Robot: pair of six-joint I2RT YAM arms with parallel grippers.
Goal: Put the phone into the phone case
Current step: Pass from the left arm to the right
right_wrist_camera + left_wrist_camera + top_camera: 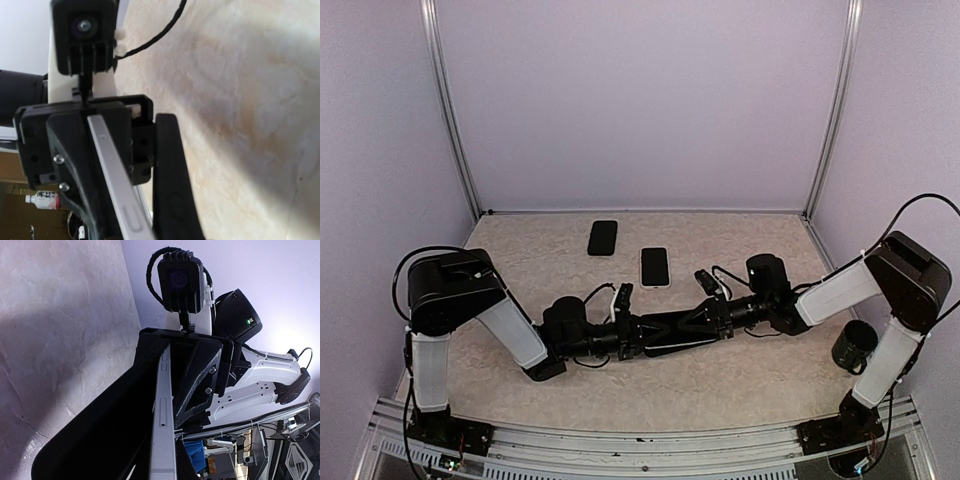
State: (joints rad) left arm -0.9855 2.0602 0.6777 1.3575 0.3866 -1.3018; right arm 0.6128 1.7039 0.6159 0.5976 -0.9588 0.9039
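A phone with a silver edge (164,430) hangs edge-on above the middle of the table, between both grippers. My left gripper (655,335) is shut on its left end. My right gripper (695,322) reaches around the other end of the phone (112,170). One right finger (170,175) stands off the silver edge with a gap showing, so that gripper is open. Behind them two flat slabs lie on the table, a black one (603,237) and a white-rimmed one (655,266). I cannot tell which of them is the phone case.
A black round object (855,345) sits by the right arm's base. Lilac walls with metal posts (450,120) close in the table on three sides. The arms' cables loop near the centre (600,292).
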